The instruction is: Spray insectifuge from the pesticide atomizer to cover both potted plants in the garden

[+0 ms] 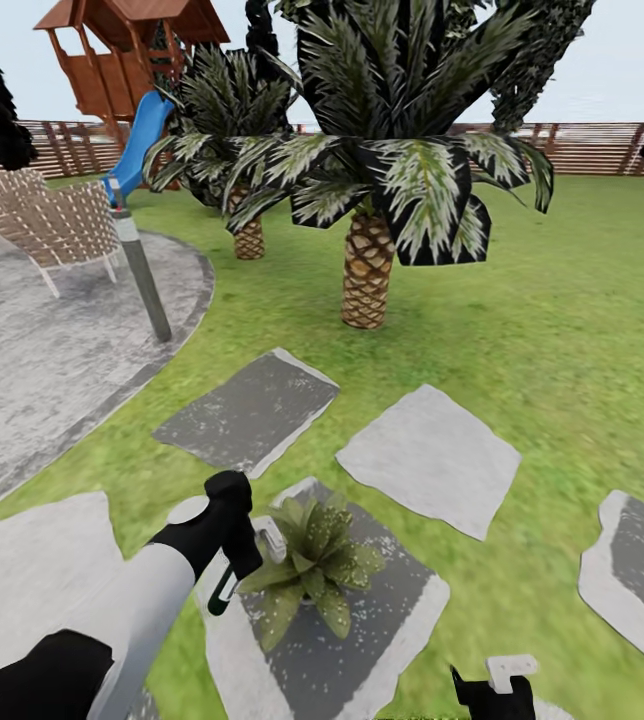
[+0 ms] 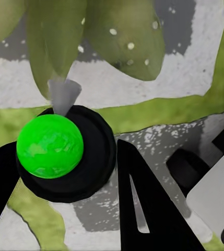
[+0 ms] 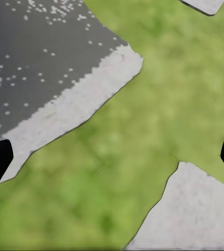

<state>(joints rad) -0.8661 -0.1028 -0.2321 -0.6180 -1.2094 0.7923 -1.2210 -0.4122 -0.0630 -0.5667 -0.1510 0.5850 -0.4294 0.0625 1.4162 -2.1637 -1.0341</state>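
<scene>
Head view: left hand (image 1: 230,560) closed on the atomizer (image 1: 252,550), nozzle just beside one speckled plant (image 1: 314,570) on a stone, spraying apparently underway; second plant likely still untreated; right hand (image 1: 492,690) open, empty.

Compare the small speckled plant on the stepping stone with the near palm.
The speckled plant is a low, trunkless rosette; the palm rises on a scaly trunk. The plant sits on a grey stone; the palm grows from lawn. Both have pointed green leaves.
</scene>
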